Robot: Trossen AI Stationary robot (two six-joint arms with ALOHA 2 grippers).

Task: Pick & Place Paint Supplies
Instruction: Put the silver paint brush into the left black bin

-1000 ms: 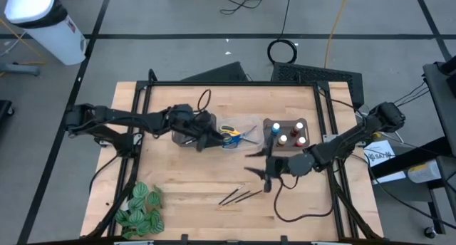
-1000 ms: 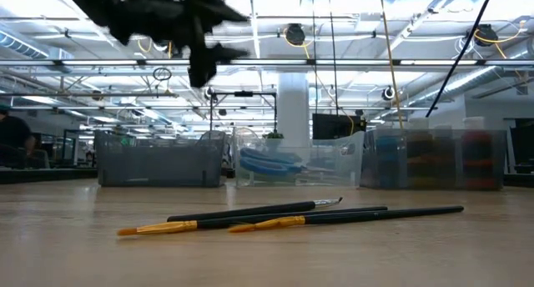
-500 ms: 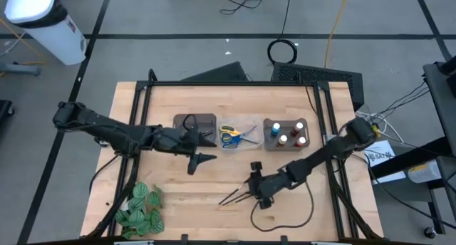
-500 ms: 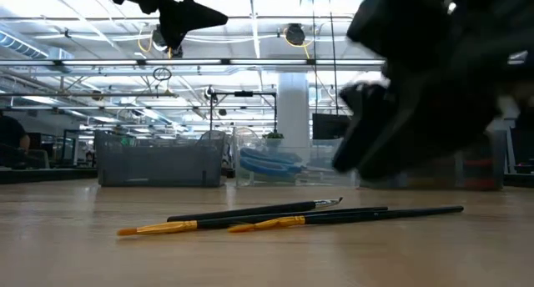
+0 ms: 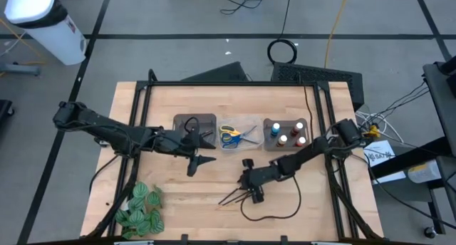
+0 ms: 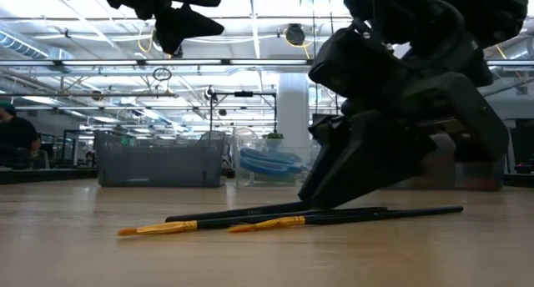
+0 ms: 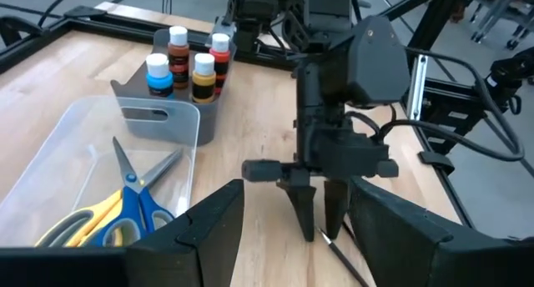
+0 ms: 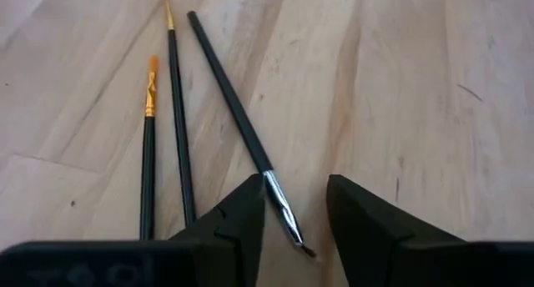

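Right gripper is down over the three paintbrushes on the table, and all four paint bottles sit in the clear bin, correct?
Not quite. The right gripper is over the paintbrushes, but the left wrist view shows the paint bottles in the grey bin; the clear bin holds scissors.

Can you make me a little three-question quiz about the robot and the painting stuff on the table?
1. True or false: the right gripper is down over the paintbrushes.
2. How many paintbrushes lie on the table? A) one B) three C) five
3. Fill in: the scissors lie in the ____ bin.

Key: 1 true; 2 B; 3 clear. The left gripper waits open above the table, near the grey bin, holding nothing.
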